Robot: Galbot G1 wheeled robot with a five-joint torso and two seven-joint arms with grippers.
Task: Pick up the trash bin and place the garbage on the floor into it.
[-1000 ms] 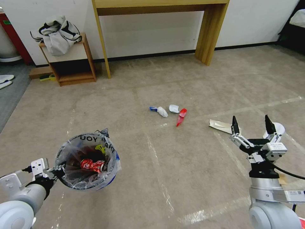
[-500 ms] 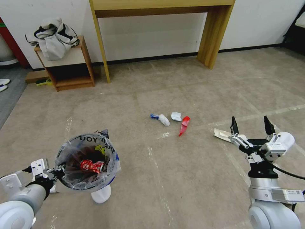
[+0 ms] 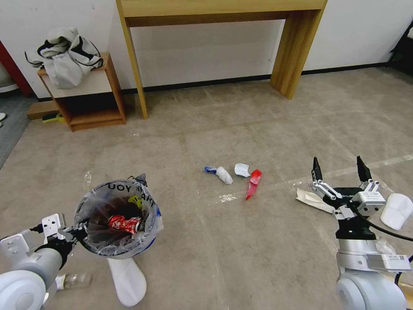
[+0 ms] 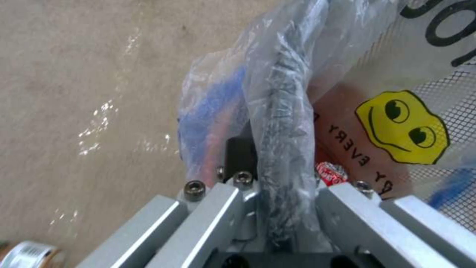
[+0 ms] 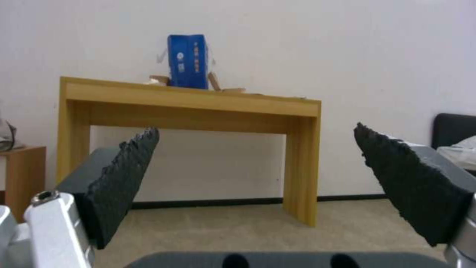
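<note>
My left gripper (image 3: 78,231) is shut on the rim of the trash bin (image 3: 116,217) and holds it above the floor at the lower left. The bin's clear bag carries black letters and a yellow mark (image 4: 401,126), and a red crumpled can (image 3: 124,224) lies inside. In the left wrist view the rim (image 4: 282,123) runs between the fingers. Garbage lies ahead on the floor: a white tissue (image 3: 220,173), a white scrap (image 3: 241,169), a red wrapper (image 3: 253,183) and a paper bag (image 3: 314,200). My right gripper (image 3: 338,165) hovers open above the paper bag, holding nothing.
A white sole (image 3: 127,280) and a small bottle (image 3: 73,282) lie under the held bin; another white sole (image 3: 398,211) lies at the right. A wooden table (image 3: 219,8) and a low shelf (image 3: 88,99) with clothes stand along the far wall. A blue box (image 5: 187,61) sits on the table.
The whole picture has shifted: the camera has moved forward, so the litter sits lower in view, and the sole and bottle under the bin have appeared. Both grippers keep their pose.
</note>
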